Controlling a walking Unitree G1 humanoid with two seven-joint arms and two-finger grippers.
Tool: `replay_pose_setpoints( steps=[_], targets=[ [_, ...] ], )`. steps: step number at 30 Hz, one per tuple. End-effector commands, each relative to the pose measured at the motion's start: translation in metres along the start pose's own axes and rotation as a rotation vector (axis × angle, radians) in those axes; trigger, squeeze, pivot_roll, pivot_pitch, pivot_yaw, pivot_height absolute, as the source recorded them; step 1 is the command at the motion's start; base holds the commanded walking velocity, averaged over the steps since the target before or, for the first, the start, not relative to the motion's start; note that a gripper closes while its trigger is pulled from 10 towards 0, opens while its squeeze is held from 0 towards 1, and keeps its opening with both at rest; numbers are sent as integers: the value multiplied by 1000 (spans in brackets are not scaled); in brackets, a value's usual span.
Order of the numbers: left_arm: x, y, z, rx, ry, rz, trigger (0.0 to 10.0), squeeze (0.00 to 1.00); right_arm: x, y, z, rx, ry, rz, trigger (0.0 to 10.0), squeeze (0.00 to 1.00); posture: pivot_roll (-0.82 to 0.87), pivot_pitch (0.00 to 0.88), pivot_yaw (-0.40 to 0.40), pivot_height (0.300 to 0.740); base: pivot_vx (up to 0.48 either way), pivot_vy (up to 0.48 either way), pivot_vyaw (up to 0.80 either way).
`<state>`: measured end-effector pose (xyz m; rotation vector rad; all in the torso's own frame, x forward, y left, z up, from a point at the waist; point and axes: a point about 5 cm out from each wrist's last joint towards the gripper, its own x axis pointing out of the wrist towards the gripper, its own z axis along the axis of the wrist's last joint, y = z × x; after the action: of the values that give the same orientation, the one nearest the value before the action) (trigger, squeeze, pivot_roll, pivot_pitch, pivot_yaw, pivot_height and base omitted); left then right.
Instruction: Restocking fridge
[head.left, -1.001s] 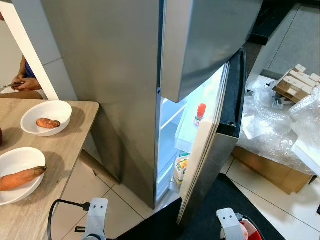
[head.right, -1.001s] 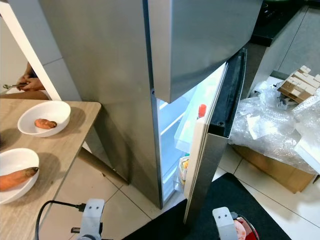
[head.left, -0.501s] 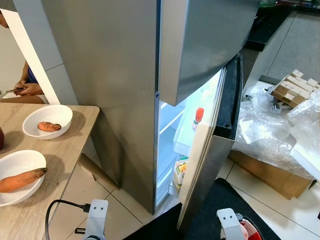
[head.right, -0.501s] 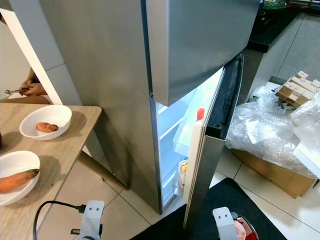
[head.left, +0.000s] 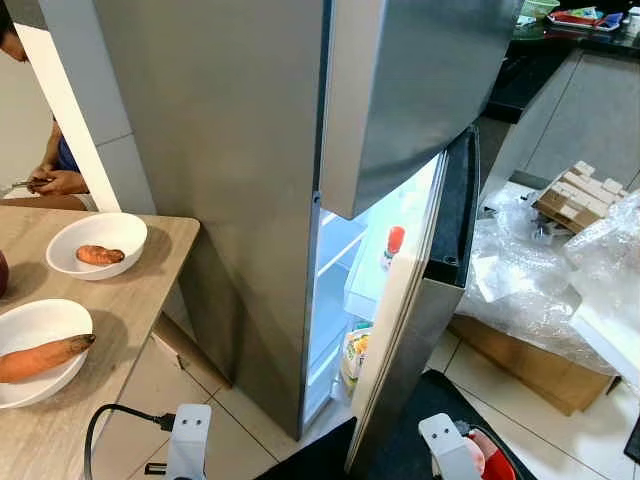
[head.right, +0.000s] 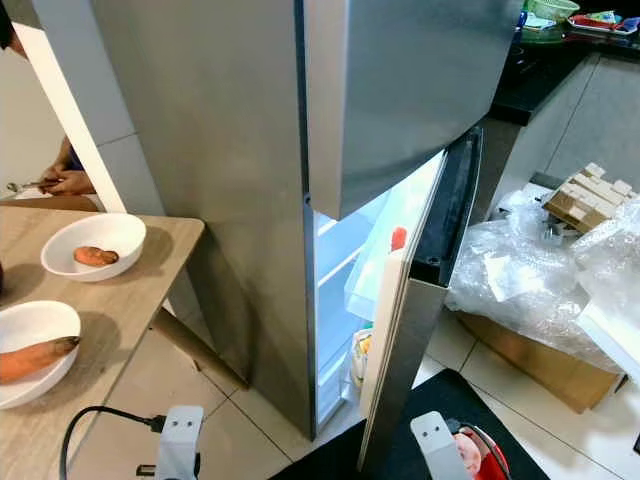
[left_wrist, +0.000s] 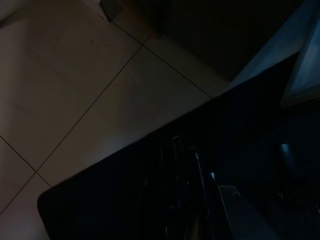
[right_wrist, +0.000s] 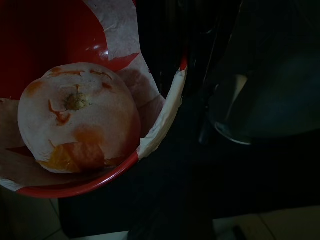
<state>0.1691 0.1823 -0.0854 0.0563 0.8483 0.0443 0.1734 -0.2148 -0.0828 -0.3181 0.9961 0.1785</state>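
The robot stood before the steel fridge (head.left: 250, 180), whose lower door (head.left: 415, 300) hung ajar on lit shelves and a red-capped bottle (head.left: 393, 243) in the door rack. The right gripper (right_wrist: 190, 65) held a red bowl (right_wrist: 60, 100) by its rim, a pale, orange-blotched fruit (right_wrist: 77, 117) inside; the left gripper (left_wrist: 182, 165) hung idle over a dark mat, its fingers seemingly close together. The approach appeared under way; next, the door likely needed swinging wider before loading. Bowls with a carrot (head.left: 45, 357) and a sweet potato (head.left: 97, 255) waited on the table (head.left: 110, 350) to the left. Shelf contents stayed largely hidden.
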Motion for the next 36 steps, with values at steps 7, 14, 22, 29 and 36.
replay_pose_setpoints(
  steps=[7, 14, 22, 29, 36],
  targets=[
    [-1, -4, -2, -2, -4, -16, 10000, 0, 0, -4, 5, -17, -18, -7, 10000, 0, -122, 24, -57, 700, 0, 0, 0],
    [0, -5, 0, 14, -5, -41, 10000, 0, -1, -3, 1, -9, -12, -10, 10000, 0, -130, 28, -47, 700, -285, 0, 0],
    [0, -10, 0, 20, -5, -62, 10000, 0, -1, -4, -1, -12, -8, -11, 10000, 0, -134, 29, -46, 700, -331, 0, 0],
    [1, -10, 3, 7, -12, -61, 10000, 0, -1, -6, 1, -20, -11, -12, 10000, 0, -132, 30, -50, 700, -346, 0, 0],
    [2, -11, 5, 1, -17, -62, 10000, 0, -1, -6, 2, -26, -13, -10, 10000, 0, -134, 30, -50, 700, -321, 0, 0]
  ],
)
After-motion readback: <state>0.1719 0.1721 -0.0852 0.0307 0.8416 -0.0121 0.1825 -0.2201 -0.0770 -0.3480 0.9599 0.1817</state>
